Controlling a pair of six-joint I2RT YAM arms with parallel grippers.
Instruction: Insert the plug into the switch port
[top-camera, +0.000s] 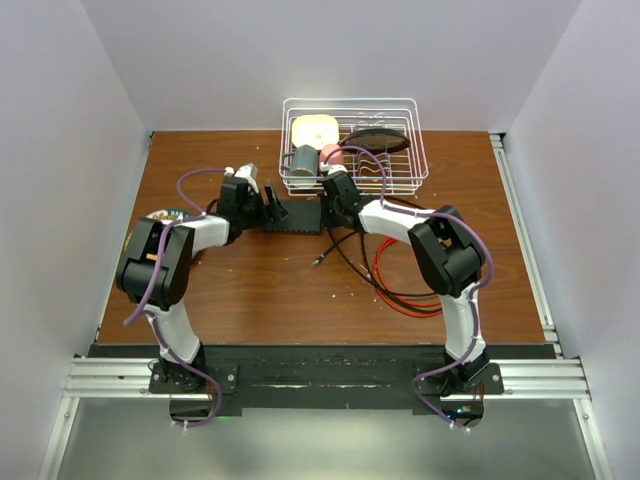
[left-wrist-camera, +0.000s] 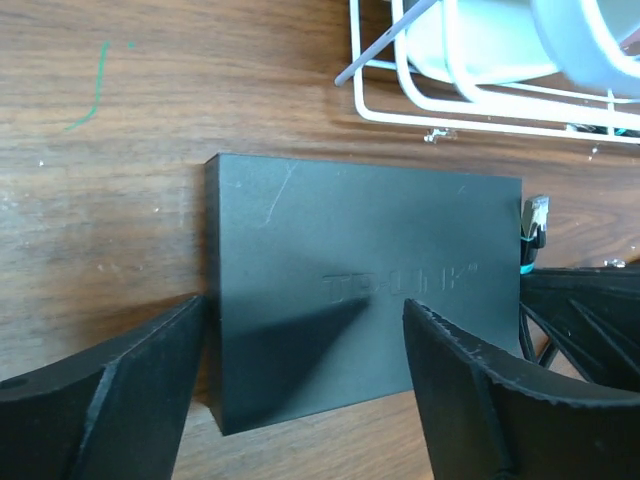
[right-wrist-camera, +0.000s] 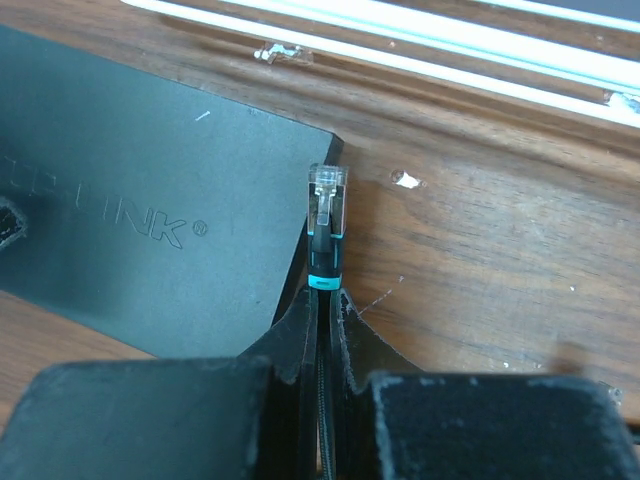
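The switch (top-camera: 296, 218) is a flat black box lying on the wooden table, also seen in the left wrist view (left-wrist-camera: 365, 290) and the right wrist view (right-wrist-camera: 150, 220). My left gripper (left-wrist-camera: 305, 370) is open over its near end, one finger (left-wrist-camera: 110, 390) just outside the short edge and the other (left-wrist-camera: 480, 390) above the top face. The plug (right-wrist-camera: 328, 200), clear with a teal-banded black boot, sits beside the switch's corner and pokes into the left wrist view (left-wrist-camera: 537, 215). My right gripper (right-wrist-camera: 330, 300) is shut on its cable just behind the boot. The ports are hidden.
A white wire basket (top-camera: 410, 170) with a cup and other items stands just behind the switch, its rim (left-wrist-camera: 480, 115) close to it. Red and black cables (top-camera: 385, 285) loop on the table by the right arm. A round object (top-camera: 170, 214) lies at the left edge.
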